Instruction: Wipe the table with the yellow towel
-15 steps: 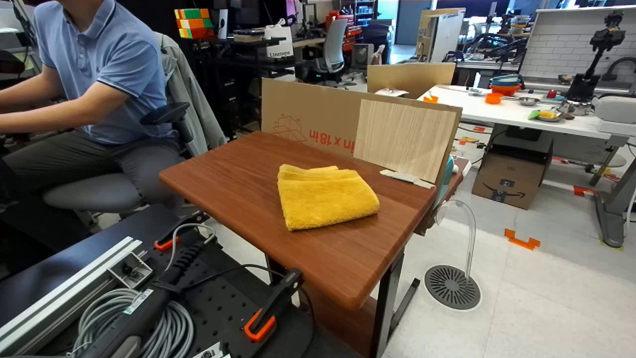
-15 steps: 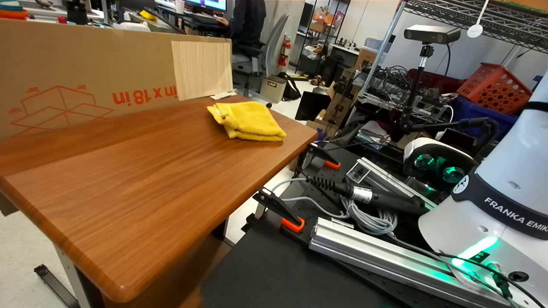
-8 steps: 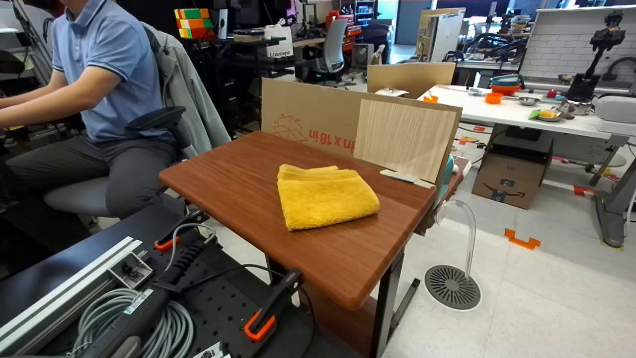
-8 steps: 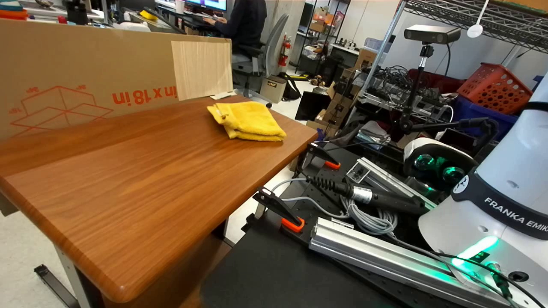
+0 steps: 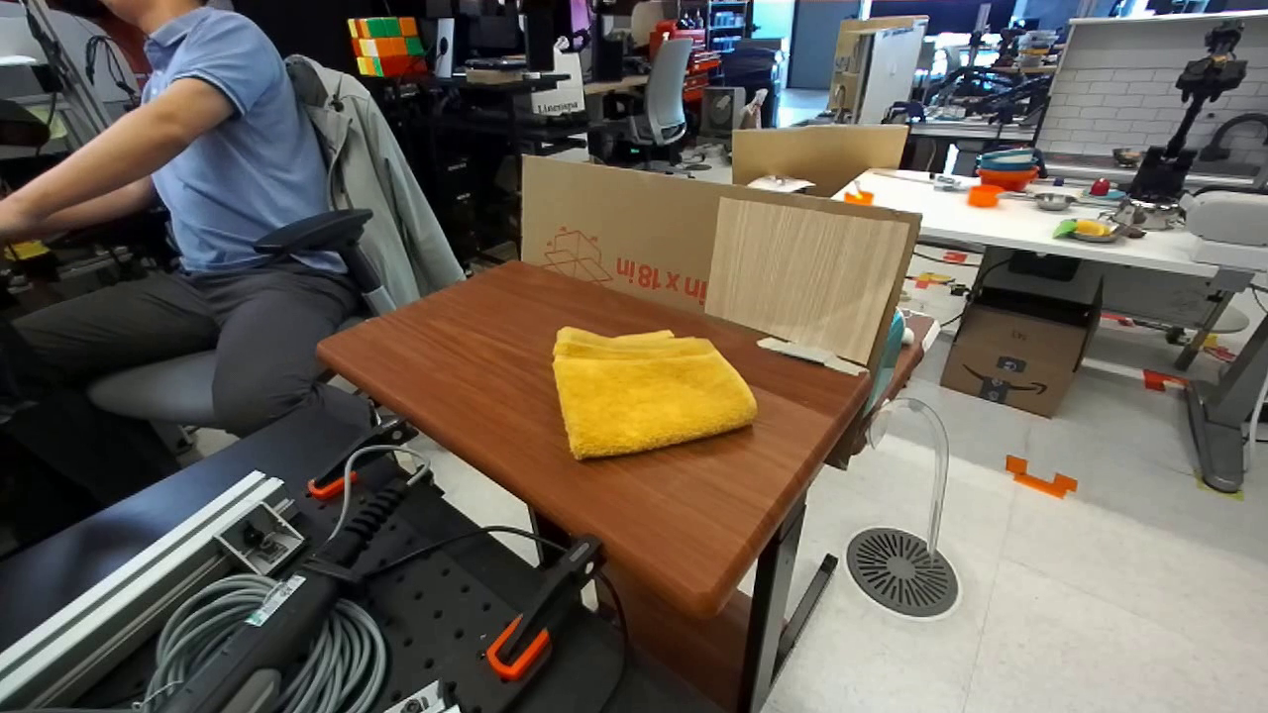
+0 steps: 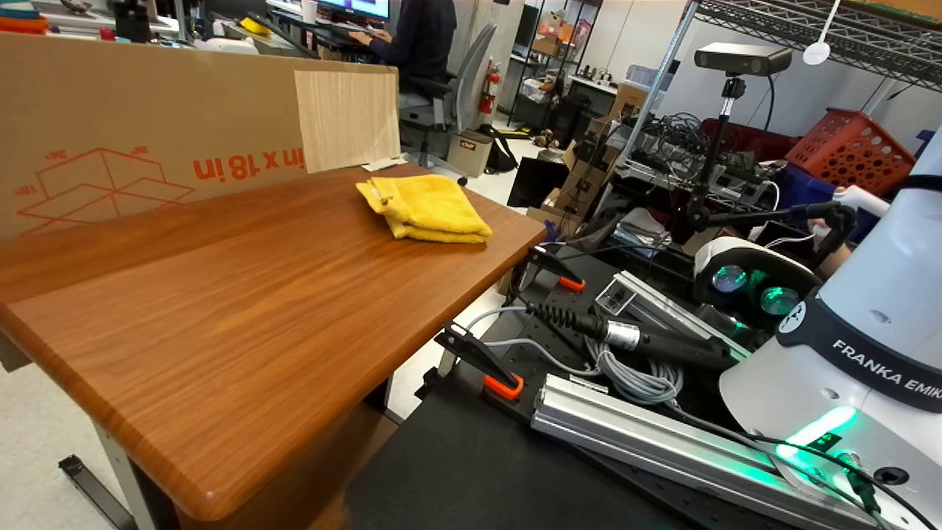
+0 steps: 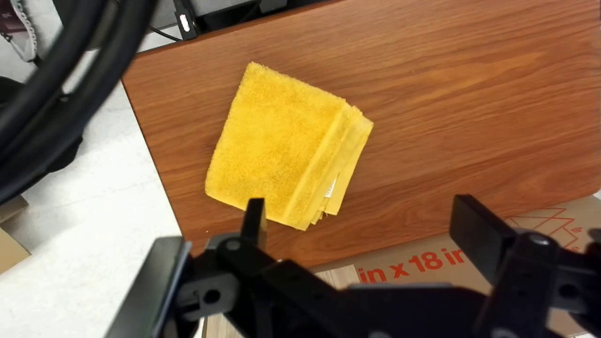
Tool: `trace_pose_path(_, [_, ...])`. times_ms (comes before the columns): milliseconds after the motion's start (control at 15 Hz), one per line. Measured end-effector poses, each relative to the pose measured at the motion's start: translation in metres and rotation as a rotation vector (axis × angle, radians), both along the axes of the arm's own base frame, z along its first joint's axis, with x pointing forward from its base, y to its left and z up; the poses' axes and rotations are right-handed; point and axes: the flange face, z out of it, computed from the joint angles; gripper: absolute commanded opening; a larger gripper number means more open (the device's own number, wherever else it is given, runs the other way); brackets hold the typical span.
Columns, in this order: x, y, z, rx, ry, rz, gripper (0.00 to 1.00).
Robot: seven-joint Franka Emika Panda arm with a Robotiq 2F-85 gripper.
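Your yellow towel (image 7: 274, 143) lies folded on the brown surface (image 7: 469, 108), near one end. A little white tag (image 7: 331, 188) shows near its edge. In the wrist view, you see your hand (image 7: 359, 202) spread wide. A cardboard sheet (image 5: 634, 223) with red letters stands along the long side. Farther out, a person (image 5: 243, 168) in a blue shirt sits.

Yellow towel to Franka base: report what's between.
Past the yellow towel, an exterior view shows tabletop, a clamp, a silver rail, a black handle and coiled gray cable.
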Motion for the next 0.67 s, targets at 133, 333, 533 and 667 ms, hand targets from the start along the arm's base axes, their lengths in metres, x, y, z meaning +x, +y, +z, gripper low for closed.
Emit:
trace_pose_path(133, [0.000,0.001,-0.003,0.000,0.008,0.003,1.00])
trace_pose_path(333, [0.006,0.001,-0.028,-0.032,0.057,-0.006,1.00])
trace_pose_path(533, [0.015,-0.005,-0.080,-0.064,0.155,-0.041,1.00])
trace_pose_path(667, [0.021,-0.014,-0.118,-0.066,0.197,-0.067,1.00])
